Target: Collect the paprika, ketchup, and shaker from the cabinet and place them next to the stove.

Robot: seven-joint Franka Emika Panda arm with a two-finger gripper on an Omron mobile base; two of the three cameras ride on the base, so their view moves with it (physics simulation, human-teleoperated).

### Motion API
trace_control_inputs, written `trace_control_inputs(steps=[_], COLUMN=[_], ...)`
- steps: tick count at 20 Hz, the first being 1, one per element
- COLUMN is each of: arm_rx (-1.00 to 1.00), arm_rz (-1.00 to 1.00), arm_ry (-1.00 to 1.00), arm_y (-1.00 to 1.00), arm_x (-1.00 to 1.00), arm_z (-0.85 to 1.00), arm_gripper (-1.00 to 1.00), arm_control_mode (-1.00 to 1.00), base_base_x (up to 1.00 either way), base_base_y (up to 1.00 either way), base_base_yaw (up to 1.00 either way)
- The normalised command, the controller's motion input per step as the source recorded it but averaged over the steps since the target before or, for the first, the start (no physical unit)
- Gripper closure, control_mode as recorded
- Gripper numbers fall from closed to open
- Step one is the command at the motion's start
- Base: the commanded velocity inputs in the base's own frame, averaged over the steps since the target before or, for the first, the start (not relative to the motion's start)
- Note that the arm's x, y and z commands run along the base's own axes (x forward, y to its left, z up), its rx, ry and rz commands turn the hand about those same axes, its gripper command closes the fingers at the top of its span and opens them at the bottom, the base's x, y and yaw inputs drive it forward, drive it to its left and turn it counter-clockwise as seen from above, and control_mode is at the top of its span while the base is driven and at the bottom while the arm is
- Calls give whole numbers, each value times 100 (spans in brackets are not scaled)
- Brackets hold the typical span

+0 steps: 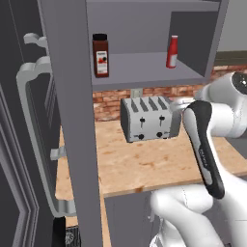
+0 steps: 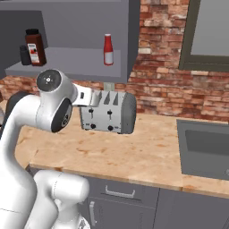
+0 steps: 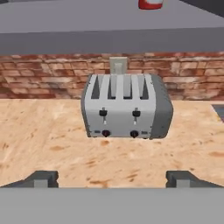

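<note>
Brick wall and wooden counter point(image 3: 109, 153) are facing us, toaster point(image 3: 127, 107) ahead. We are holding our gripper point(image 3: 111, 178) open and empty, in front of the cabinet shelf point(image 2: 71, 60) where paprika point(image 2: 35, 47), ketchup point(image 2: 108, 49) and shaker point(image 2: 25, 55) are standing upright.

a kitchen: toaster point(image 3: 126, 106) on a wooden counter point(image 2: 147, 156), brick wall point(image 2: 165, 85), sink point(image 2: 205, 150), wall cabinet point(image 1: 144, 67).
</note>
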Motion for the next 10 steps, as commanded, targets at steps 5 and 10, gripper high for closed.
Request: trace_control_inputs(steps=[5, 10], arm_rx=[2, 3], arm_rz=[0, -1], arm_ry=[-42, -21], arm_y=[0, 17], arm_x=[11, 38], arm_z=[71, 40], arm_gripper=[-100, -100], arm_control_mode=[-100, -100], base_base_x=[0, 0], base_base_y=[0, 0], base_base_yaw=[0, 0])
